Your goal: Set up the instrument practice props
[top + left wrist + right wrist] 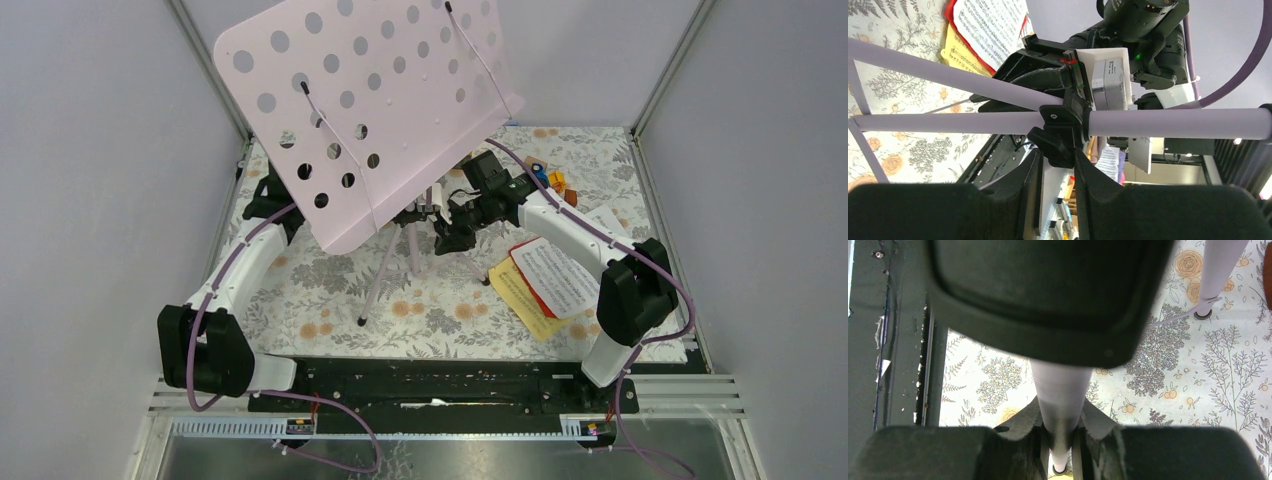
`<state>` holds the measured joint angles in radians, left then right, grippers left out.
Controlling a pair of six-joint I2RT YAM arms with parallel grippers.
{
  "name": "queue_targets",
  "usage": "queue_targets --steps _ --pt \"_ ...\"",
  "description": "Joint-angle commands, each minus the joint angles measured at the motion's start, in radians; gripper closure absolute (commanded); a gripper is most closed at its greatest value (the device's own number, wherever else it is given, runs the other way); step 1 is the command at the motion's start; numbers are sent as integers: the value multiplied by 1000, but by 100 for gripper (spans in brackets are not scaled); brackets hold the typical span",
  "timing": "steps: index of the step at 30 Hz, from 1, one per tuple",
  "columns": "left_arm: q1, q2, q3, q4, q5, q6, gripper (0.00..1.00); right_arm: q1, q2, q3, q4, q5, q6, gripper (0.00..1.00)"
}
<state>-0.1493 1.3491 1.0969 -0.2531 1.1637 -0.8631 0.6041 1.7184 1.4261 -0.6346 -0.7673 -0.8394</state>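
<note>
Panel (370, 110), pink and perforated, rides tilted above the tripod (384, 268) mid-scene; pages (552, 280) (white on red on yellow) lie stacked on the table (300, 290) to its right. Right gripper (1060, 437) clenched on a lilac tube (1060, 385) of the tripod; left gripper (1058, 162) pinches the black joint (1060, 125) from both sides, where its tubes meet.

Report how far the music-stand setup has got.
Done: the lilac tripod stands with its legs spread on the floral mat, and the pink panel sits tilted on top. In hand: the right gripper is clamped on a tripod tube; the left gripper has its jaws either side of the black joint, grip unclear. Remaining: the sheet-music pages lie on the mat, none on the panel.
</note>
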Motion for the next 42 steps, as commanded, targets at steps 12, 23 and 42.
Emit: queue_targets --steps 12,23,42 --pt "-4 -92 -118 236 -28 407 100 -2 67 -31 -46 179 -99 100" --pt "2 -155 -203 451 15 494 81 -1 79 -34 -46 176 -105 100" --pt "23 -42 -108 474 12 166 31 -1 84 -57 -31 173 -113 100"
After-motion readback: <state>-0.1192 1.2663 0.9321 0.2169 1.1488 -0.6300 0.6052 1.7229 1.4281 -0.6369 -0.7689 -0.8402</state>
